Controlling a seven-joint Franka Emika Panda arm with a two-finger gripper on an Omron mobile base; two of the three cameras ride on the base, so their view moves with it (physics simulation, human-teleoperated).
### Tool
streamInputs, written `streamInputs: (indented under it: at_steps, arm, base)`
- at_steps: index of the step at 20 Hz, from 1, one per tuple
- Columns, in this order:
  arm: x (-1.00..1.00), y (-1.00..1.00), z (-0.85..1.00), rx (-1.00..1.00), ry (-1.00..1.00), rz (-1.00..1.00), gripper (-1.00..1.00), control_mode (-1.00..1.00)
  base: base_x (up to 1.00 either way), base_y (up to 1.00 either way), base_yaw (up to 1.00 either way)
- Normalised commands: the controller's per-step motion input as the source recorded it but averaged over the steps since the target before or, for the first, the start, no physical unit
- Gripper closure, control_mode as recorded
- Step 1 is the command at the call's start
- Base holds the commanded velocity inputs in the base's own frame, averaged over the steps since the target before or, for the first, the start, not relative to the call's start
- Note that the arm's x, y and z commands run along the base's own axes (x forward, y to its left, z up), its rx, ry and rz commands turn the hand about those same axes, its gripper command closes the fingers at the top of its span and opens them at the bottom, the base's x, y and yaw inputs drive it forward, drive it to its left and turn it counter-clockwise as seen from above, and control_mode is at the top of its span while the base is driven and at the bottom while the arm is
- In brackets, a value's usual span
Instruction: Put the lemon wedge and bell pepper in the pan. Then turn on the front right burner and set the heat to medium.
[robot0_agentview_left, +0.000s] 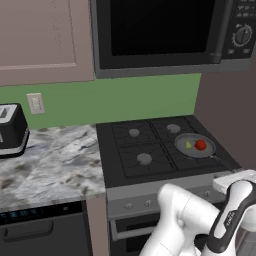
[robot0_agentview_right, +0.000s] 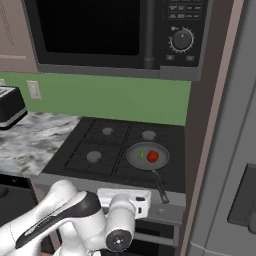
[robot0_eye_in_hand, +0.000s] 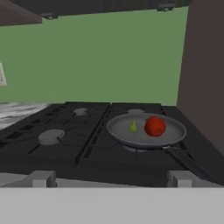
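Nearest the hand camera are the gripper's own two grey fingertips, with the stove's front edge just beyond. The hand (robot0_agentview_right: 122, 199) sits low in front of the stove, level with that edge, jaws spread wide and holding nothing.

The pan (robot0_eye_in_hand: 175, 131) rests on the front right burner (robot0_eye_in_hand: 131, 150), its dark handle (robot0_eye_in_hand: 186, 161) running toward the stove front. Inside it lie the pepper (robot0_eye_in_hand: 155, 126) and, just beside it to the left, the lemon wedge (robot0_eye_in_hand: 133, 127). The two look close but apart. So the loading part of the task looks finished; what is left, by my reading, is the burner knob.

A stove knob of this kind is likely stiff, small and smooth, so it could slip between the fingers. The best hold is probably square across its body, one finger on each side, then a turn about its own axis, stopping partway for medium heat. Which knob governs the front right burner I cannot tell; the right-hand one is the likelier guess.
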Motion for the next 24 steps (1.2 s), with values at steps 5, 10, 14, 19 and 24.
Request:
streamInputs:
  at_steps: [5, 10, 14, 19, 24]
  arm:
    - [-0.31, -0.01, -0.11, 0.0, -0.19, 0.0, -1.0, -1.0]
    - [-0.33, -0.02, -0.14, 0.0, -0.13, 0.0, -1.0, -1.0]
    - [-0.05, -0.14, -0.04, 0.0, -0.09, 0.0, -1.0, -1.0]
    - [0.0, -0.36, 0.0, 0.0, -0.01, 0.0, -1.0, -1.0]
    - [0.0, -0.47, 0.0, 0.0, 0.0, 0.0, -1.0, -1.0]
  base:
    - [0.0, 0.0, 0.0]
    - [0.0, 0.0, 0.0]
    - [0.0, 0.0, 0.0]
    - [0.0, 0.0, 0.0]
    - [0.0, 0.0, 0.0]
